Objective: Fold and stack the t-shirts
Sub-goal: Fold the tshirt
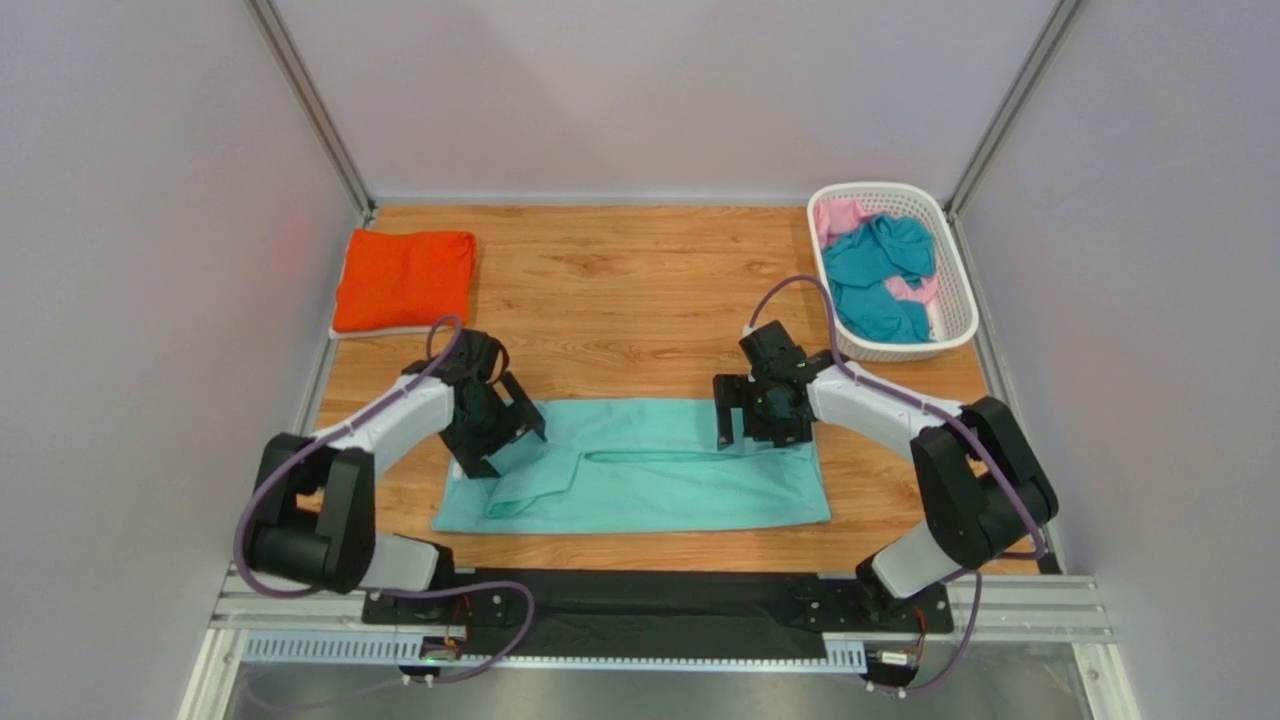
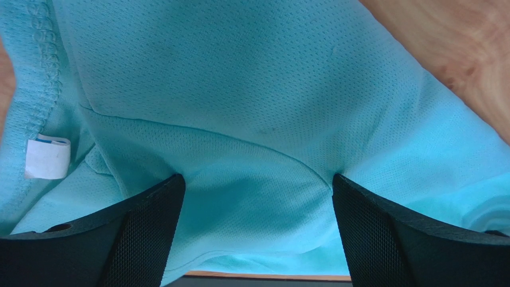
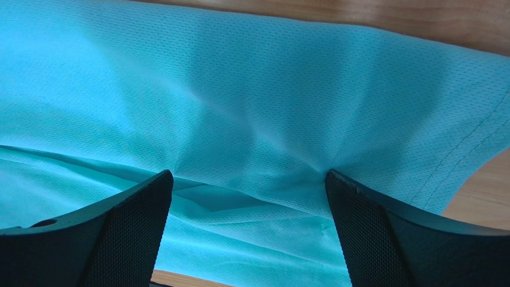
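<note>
Open table between orange t-shirt and basket; walls close either side

Plain pale grey walls close in a wood-grain table on three sides. Slim metal posts rise from its far corners. A metal rail edges the near side. The light is even.

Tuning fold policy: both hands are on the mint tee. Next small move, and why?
Probably keep both hands open and slide the tee round on the table. The left hand and right hand are open and pressed into the mint-green t-shirt near its far edge, with cloth puckering between them. A pinch likely can wait until a lift or fold.
</note>
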Controlling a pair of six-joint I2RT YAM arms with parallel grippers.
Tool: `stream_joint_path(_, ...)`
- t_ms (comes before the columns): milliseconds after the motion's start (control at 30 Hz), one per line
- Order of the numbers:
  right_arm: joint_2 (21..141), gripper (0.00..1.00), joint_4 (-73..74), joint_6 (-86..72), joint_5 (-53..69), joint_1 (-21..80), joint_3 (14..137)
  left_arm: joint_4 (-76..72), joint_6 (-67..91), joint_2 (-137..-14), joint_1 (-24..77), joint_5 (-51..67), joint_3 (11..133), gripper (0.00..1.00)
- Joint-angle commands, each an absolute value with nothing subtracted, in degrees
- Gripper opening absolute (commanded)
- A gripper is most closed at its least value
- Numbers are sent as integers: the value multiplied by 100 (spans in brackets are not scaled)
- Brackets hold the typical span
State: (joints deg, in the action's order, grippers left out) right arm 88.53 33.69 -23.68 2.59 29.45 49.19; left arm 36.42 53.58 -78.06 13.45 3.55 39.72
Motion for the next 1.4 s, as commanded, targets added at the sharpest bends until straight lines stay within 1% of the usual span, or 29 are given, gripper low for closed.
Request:
stream_joint_path(0,8737,100,3094,-2496,448,2953,4562,3226,5151,-8664,1371,510,4411,100)
stream_joint_path(133,8289,100,2989,-2593,694,2962,3983,3357,5037,-9640,1424,352,5342,100)
stream_joint_path(167,8192,100,2997,-2628,729,2988,3912,3401,5027,-9833,1424,343,5796,100)
stream_joint_path(233,7860,100,3049,-2680,791,3067,3745,3515,4931,-10430,1441,430,6299,100)
stream_joint_path(267,7762,100,3076,-2698,800,3137,3596,3603,4870,-10659,1441,474,6876,100)
stream_joint_path(333,7464,100,3172,-2768,835,3365,3472,3953,4764,-11397,1485,518,7529,100)
stream_joint_path(433,7103,100,3260,-3022,966,3717,3200,4577,4492,-12320,1643,336,9248,100)
stream_joint_path(467,7032,100,3261,-3102,993,3988,3138,4771,4422,-12766,1739,317,9603,100)
stream_joint_path(533,6874,100,3217,-3338,1037,4305,3015,5395,4333,-13208,1801,395,10332,100)
stream_joint_path(567,6769,100,3208,-3418,1055,4637,2989,5631,4229,-13532,1889,404,10928,100)
stream_joint_path(633,6706,100,3050,-3611,1133,4964,2962,5835,4149,-13824,1951,326,11720,100)
stream_joint_path(667,6723,100,2954,-3656,1195,5296,2971,6036,4122,-14086,1977,343,11977,100)
stream_joint_path(733,6811,100,2647,-3726,1379,5597,3032,6205,4017,-14316,1995,474,12591,100)
stream_joint_path(833,7223,100,2269,-3735,1529,6317,3242,6214,3851,-14615,2021,719,12971,100)
stream_joint_path(933,7742,100,2004,-3727,1652,6731,3567,6153,3736,-14651,2065,817,13025,100)
stream_joint_path(1000,8075,100,1995,-3665,1696,6890,3778,6135,3578,-14660,2100,852,13034,100)
stream_joint_path(1100,8235,100,2056,-3551,1705,7101,4060,6091,3498,-14686,2144,888,13069,100)
stream_joint_path(1233,8104,100,2477,-3454,1205,7137,4368,5977,3419,-14695,2145,1142,13210,100)
stream_joint_path(1367,7928,100,3067,-3209,432,7067,5042,5801,3366,-14432,2136,1126,13542,100)
